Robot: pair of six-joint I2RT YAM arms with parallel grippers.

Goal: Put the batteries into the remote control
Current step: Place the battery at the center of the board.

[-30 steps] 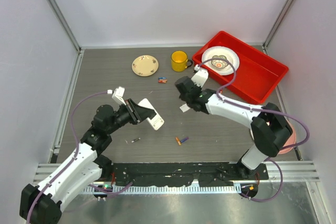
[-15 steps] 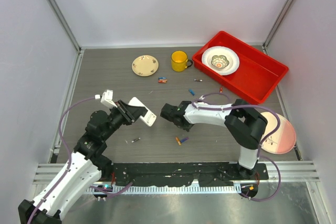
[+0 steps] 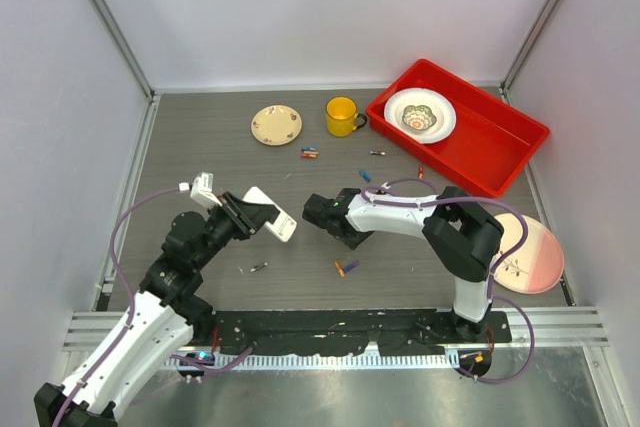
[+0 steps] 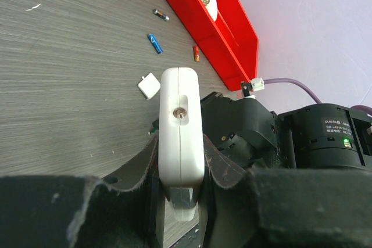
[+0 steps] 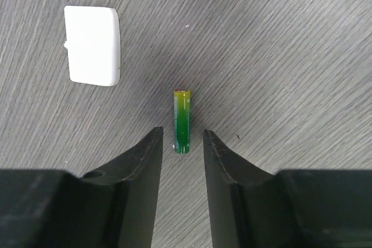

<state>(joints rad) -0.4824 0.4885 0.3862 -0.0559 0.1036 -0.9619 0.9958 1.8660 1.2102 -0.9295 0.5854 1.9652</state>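
Note:
My left gripper is shut on the white remote control and holds it tilted above the table. In the left wrist view the remote stands on edge between the fingers of the left gripper. My right gripper is low, just right of the remote. It is open, and a green battery lies on the table with its near end between the fingertips. A white battery cover lies apart. Loose batteries lie near the mug and at the front.
A yellow mug and a saucer stand at the back. A red bin with a bowl is at the back right. A pink plate lies at the right. More batteries lie scattered mid-table.
My right gripper has moved toward the front and down, from beside the bin to the table just right of the remote. My left gripper has drawn the remote slightly back and left.

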